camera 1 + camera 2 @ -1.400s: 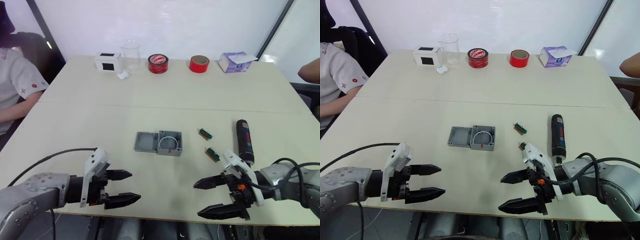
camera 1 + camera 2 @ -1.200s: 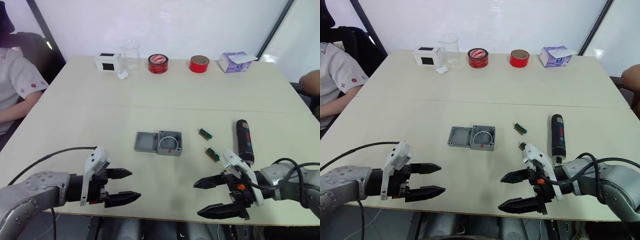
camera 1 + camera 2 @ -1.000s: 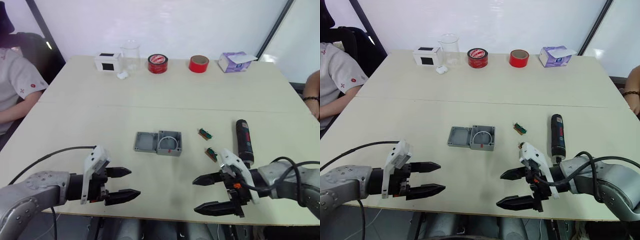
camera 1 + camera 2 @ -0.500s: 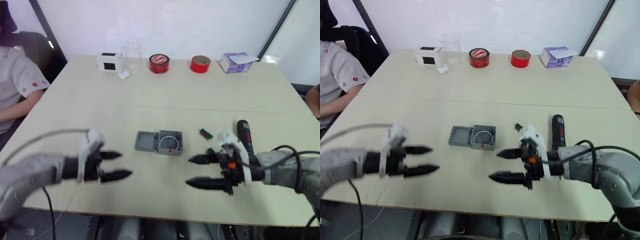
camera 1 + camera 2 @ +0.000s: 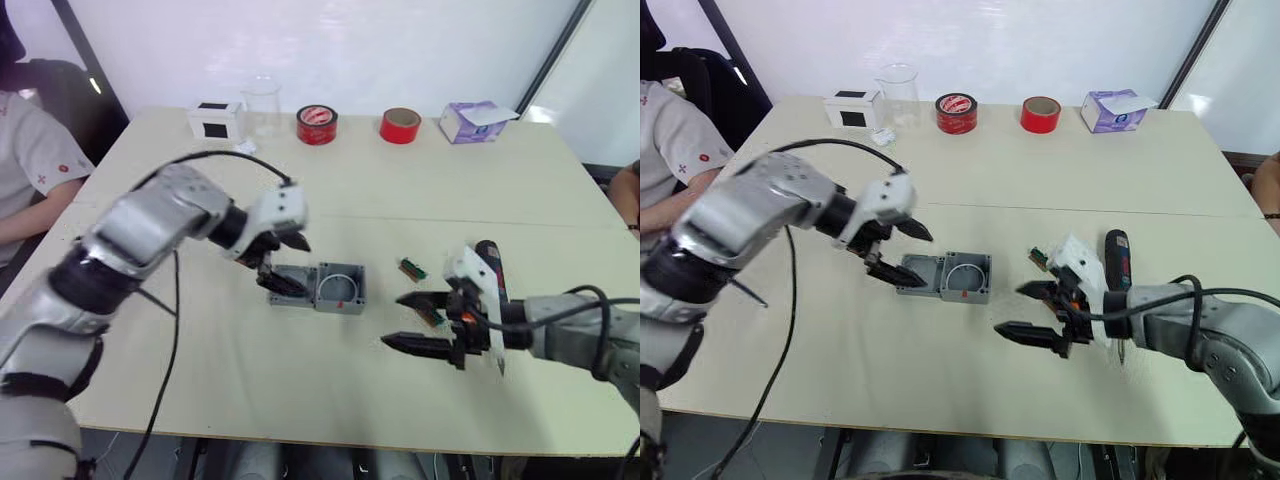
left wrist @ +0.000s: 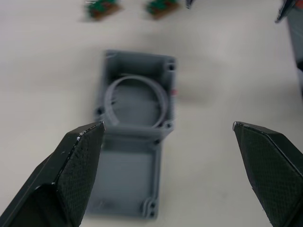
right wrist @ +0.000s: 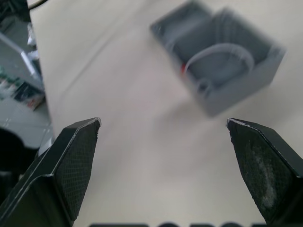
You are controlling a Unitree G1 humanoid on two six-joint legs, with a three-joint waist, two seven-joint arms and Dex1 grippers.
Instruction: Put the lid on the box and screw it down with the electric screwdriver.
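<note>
The deep square grey box (image 5: 340, 287), with a white ring inside, is located near the middle of the pale table (image 5: 330, 190). The shallow square grey lid (image 6: 125, 182) is laid open-side up, touching the box on its left side. The left gripper (image 5: 283, 262) is positioned directly above the lid, fingers spread apart and holding nothing; in the left wrist view the lid and box are seen between the two black fingertips (image 6: 78, 158). The right gripper (image 5: 1032, 311) is held to the right of the box, apart from it, fingers likewise spread and empty. The thick black pen-shaped electric screwdriver (image 5: 1116, 262), bearing a red-and-white label, is lying on the table just behind the right gripper. Two small green strips (image 5: 411, 268) are lying between the box and the screwdriver. Two red tape rolls (image 5: 316, 125), a clear beaker (image 5: 261, 108) and a purple tissue box (image 5: 470, 122) are lined along the far edge.
</note>
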